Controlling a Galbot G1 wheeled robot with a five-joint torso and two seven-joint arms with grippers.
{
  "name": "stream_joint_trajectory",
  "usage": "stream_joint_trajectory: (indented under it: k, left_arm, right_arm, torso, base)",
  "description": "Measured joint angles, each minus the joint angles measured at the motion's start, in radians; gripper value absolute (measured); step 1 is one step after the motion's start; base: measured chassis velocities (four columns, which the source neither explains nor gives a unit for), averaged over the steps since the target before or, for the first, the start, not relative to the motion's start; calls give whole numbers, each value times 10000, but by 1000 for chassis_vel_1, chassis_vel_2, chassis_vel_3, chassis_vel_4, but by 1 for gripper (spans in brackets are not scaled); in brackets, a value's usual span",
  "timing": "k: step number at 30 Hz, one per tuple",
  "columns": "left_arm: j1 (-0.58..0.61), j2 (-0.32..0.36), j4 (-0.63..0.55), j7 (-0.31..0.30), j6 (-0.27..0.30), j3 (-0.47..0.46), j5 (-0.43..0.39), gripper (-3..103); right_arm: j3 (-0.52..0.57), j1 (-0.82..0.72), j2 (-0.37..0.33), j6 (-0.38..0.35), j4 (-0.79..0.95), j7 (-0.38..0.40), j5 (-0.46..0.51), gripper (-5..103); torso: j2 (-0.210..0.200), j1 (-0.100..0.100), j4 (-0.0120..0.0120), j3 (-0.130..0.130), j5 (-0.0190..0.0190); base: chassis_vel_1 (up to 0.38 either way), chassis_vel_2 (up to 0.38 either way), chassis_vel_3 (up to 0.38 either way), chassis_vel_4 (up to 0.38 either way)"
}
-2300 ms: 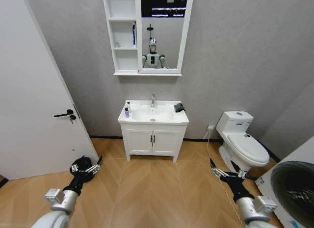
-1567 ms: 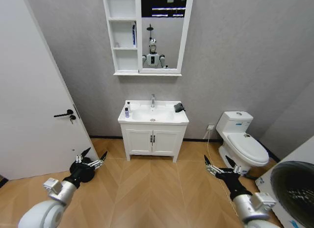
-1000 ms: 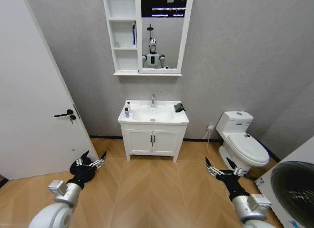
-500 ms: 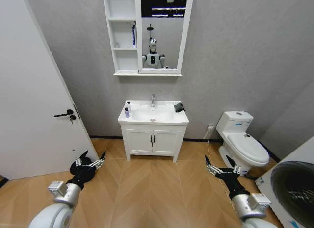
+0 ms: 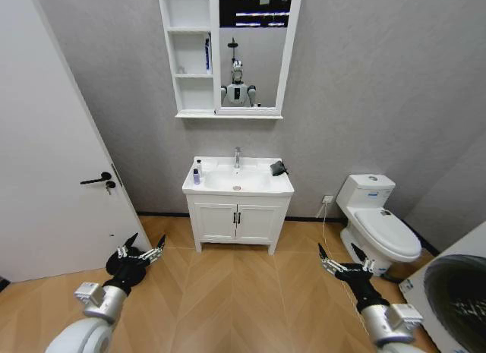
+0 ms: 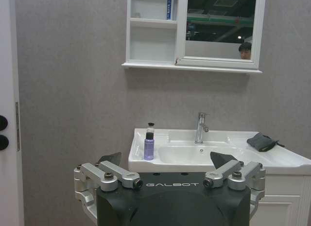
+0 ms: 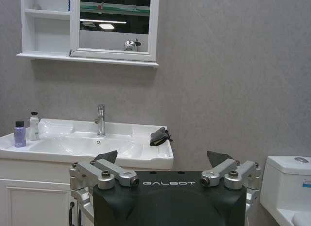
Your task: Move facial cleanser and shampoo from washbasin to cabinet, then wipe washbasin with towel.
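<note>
Washbasin stands against the grey wall well ahead of us, on top of a low white vanity with two doors and dark handles. On its left rear corner we see a small purple bottle with a black cap and, just beside it toward the wall, a white bottle; which of the two is the cleanser and which the shampoo we cannot tell from here. The towel lies bunched on the right rear corner of the basin, apart from the chrome tap that rises at the middle of the back rim. Above, the cabinet hangs on the wall, joined to the mirror at its right; a slim blue-and-white item, possibly a tube, stands in its middle cubbyhole. Our left tool hangs low over the wooden floor near the white door, its fingers spread wide and gripping nothing. Our right tool hangs low on the other side, just in front of the toilet, its fingers likewise spread and bare. Both tools are well apart from the basin.
</note>
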Motion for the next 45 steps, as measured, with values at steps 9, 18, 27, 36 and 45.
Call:
stream_joint_trajectory:
  k: [9, 18, 27, 36, 45]
  left_arm:
    - [79, -138, -13, 74, -36, -71, 22, 100]
    - [59, -202, -26, 64, -35, 63, 144, 100]
    - [-56, -238, -75, -38, 24, 333, 272, 100]
    - [-74, -279, -85, -59, 28, 367, 310, 100]
    - [-48, -417, -117, -62, 26, 472, 475, 100]
  right_arm:
    - [20, -111, -5, 122, -74, -115, 17, 100]
    - [15, -118, -14, 169, -173, -149, 37, 100]
    - [53, -146, -38, 244, -218, -155, 103, 100]
    - [50, -158, -34, 238, -217, -163, 103, 100]
    - [-6, -178, -10, 225, -220, -130, 65, 100]
  torso:
    - [-2, 1, -2, 1, 3]
    - [-2, 1, -1, 2, -5]
    - [-1, -1, -2, 1, 1]
    - [-1, 1, -1, 1, -4]
    - [-1, 0, 1, 1, -1]
  base:
    - [-225, 223, 208, -207]
    - [-211, 213, 198, -206]
    - [-218, 226, 206, -219]
    - [-227, 221, 218, -224]
    - [-222, 229, 217, -220]
